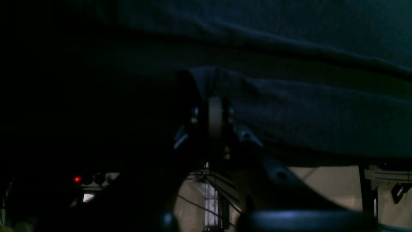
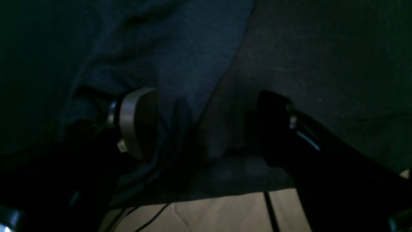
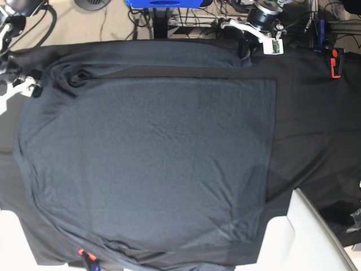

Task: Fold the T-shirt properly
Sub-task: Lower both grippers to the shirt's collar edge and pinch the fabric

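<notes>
A: Item: T-shirt (image 3: 152, 164), dark slate-grey thin knit, faintly heathered. Location: spread wide and mostly flat over the black table cloth (image 3: 316, 113), long creases near one edge, a bunched fold at the corner by the right arm.

B: Handling?

A: Judged light, limp and non-fragile; it should drape and drag instead of holding shape. Best hold: a pinch at a hem or corner, taking the shirt layer only, not the cloth beneath.

B: Grippers?

A: Left gripper (image 1: 215, 112): jaws pressed together, a tented ridge of grey knit rising right at the tips; it looks pinched. Right gripper (image 2: 206, 129): jaws spread apart, one pad (image 2: 136, 120) against the shirt's edge, the other over the cloth; nothing clamped.

B: Surface?

A: Matte and soft throughout.
</notes>
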Robot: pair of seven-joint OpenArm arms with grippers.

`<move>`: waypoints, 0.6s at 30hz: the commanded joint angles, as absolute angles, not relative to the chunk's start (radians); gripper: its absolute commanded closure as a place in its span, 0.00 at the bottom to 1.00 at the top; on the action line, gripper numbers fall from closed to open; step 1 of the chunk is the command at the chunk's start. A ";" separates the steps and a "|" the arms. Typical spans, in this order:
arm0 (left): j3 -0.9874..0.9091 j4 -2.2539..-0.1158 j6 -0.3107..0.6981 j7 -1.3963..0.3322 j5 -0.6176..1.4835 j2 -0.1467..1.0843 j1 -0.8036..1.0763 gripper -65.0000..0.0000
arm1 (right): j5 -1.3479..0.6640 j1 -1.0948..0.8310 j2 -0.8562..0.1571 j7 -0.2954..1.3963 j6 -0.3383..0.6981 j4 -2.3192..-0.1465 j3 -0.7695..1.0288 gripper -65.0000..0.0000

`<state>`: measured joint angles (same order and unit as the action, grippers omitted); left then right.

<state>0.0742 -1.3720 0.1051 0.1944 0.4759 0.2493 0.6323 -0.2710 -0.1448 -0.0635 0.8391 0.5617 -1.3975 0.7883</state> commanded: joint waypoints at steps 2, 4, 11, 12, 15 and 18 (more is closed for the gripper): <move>0.076 -1.388 0.108 0.216 0.478 0.254 0.645 1.00 | -0.286 -0.133 -0.074 0.822 0.568 -1.383 0.799 0.33; 0.076 -1.388 0.108 0.216 0.478 0.254 0.645 1.00 | -0.286 -0.134 -0.074 0.823 0.568 -1.377 0.799 0.33; 0.077 -1.386 0.108 0.216 0.478 0.254 0.645 1.00 | -0.286 -0.148 -0.045 0.828 0.568 -1.380 0.791 0.33; 0.077 -1.386 0.108 0.216 0.478 0.254 0.645 1.00 | -0.285 -0.148 -0.044 0.828 0.568 -1.380 0.791 0.33; 0.081 -1.386 0.108 0.216 0.478 0.254 0.645 1.00 | -0.285 -0.151 -0.039 0.828 0.568 -1.377 0.789 0.34; 0.081 -1.383 0.108 0.216 0.478 0.252 0.645 1.00 | -0.285 -0.162 -0.025 0.828 0.568 -1.386 0.789 0.34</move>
<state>0.0803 -1.3716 0.1043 0.1947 0.4763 0.2489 0.6346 -0.2771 -0.1661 -0.0166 0.8322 0.5655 -1.3685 0.7876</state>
